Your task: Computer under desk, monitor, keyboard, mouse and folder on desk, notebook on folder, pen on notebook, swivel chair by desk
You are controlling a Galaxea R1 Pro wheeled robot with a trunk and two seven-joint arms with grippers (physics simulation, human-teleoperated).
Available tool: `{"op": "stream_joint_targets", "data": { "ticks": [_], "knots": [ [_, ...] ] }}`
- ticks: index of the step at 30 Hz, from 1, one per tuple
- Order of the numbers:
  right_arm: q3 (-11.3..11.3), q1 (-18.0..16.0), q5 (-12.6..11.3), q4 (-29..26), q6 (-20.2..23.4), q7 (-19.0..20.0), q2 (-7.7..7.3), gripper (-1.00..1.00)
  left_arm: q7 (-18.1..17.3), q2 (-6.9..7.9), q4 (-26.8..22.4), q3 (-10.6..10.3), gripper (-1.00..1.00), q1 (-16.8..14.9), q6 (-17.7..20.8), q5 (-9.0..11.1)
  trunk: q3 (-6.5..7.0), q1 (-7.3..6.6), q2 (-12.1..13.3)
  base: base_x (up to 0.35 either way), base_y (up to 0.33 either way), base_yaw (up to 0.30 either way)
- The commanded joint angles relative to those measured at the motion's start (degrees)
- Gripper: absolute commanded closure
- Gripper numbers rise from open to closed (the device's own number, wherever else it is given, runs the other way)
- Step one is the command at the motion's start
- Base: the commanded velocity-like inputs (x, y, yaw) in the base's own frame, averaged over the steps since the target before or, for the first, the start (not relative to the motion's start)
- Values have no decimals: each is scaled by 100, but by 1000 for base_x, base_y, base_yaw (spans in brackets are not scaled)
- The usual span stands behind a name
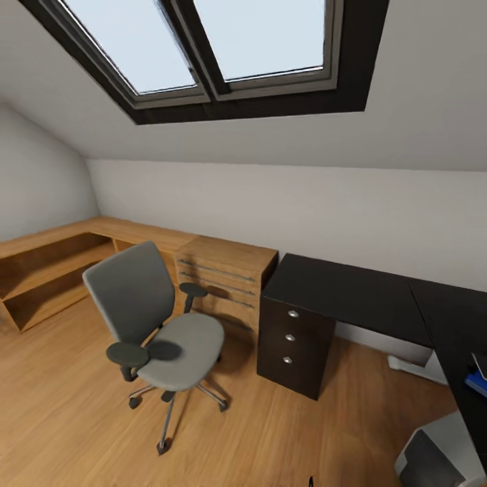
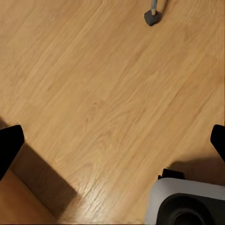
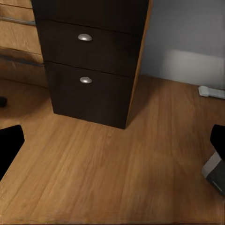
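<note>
The swivel chair (image 1: 162,331) stands on the wooden floor left of centre, its grey seat bare. To its right runs the black-topped desk (image 1: 352,291). At the far right edge a strip of bright blue, apparently the folder (image 1: 477,384), lies on the desk top. A pale grey box with a dark panel (image 1: 436,453), possibly the computer, sits on the floor below that corner. My left gripper (image 2: 112,145) hangs open over bare floor, near a chair caster (image 2: 152,16). My right gripper (image 3: 112,145) is open too, facing the desk's drawers (image 3: 89,61). Both are empty.
A light wooden shelf-and-drawer unit (image 1: 216,270) runs along the wall behind the chair. Black drawers (image 1: 294,345) carry the desk's left end, and a white foot (image 1: 409,365) lies beneath its middle. A skylight (image 1: 203,47) is set in the sloped ceiling.
</note>
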Motion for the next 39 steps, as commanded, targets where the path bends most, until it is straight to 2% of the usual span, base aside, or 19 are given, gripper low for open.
{"op": "stream_joint_targets", "data": {
  "ticks": [1, 7, 11, 13, 15, 19, 22, 26, 28, 35, 39],
  "knots": [
    [50, -3, -20, 13, -15, -29, 3, -100, 6, 2, -12, -38, -100, 5, -4, 57, -6, -2, -5, -201, 171, 288],
    [53, 15, -14, 9, -15, -29, -52, -100, 17, 6, -11, -27, -100, 2, -22, 65, -6, -2, -5, -56, 49, 288],
    [55, 69, -14, 6, -15, -29, -141, -100, 24, 11, -11, -17, -100, 3, -204, 109, -6, -2, -5, -10, 9, 288],
    [59, 88, -9, 5, -15, -29, -238, -100, 25, 13, -11, -14, -100, 2, -480, 227, -6, -2, -5, -4, 4, 288],
    [58, 102, 26, 8, -15, -28, -445, -100, 19, 14, -11, -12, -100, 3, -896, 587, -6, -2, -5, -2, 2, 288],
    [57, 109, 37, 13, -15, -23, -668, -100, -12, 10, -14, -20, -100, 5, -1103, 912, -6, -2, -5, -1, 1, 288],
    [56, 114, 33, 19, -15, -15, -808, -100, -31, -50, -27, -39, -100, 3, -1162, 1012, -6, -2, -5, 0, 0, 288],
    [56, 115, 27, 15, -15, -13, -855, -100, -24, -217, -81, -62, -100, 3, -1211, 1035, -6, -2, -5, 0, 0, 288],
    [56, 116, 22, 16, -15, -12, -863, -100, -21, -253, -190, -69, -100, 2, -1216, 1040, -6, -2, -5, 0, 0, 288],
    [56, 116, -9, 20, -15, -18, -873, -100, 7, -248, -1082, -48, -100, 2, -1081, 1092, -6, -2, -5, 0, 0, 288],
    [56, 116, -17, 21, -15, -20, -861, -100, 13, -227, -1229, -36, -100, 2, -779, 1102, -6, -2, -5, 0, 0, 288]
  ]
}}
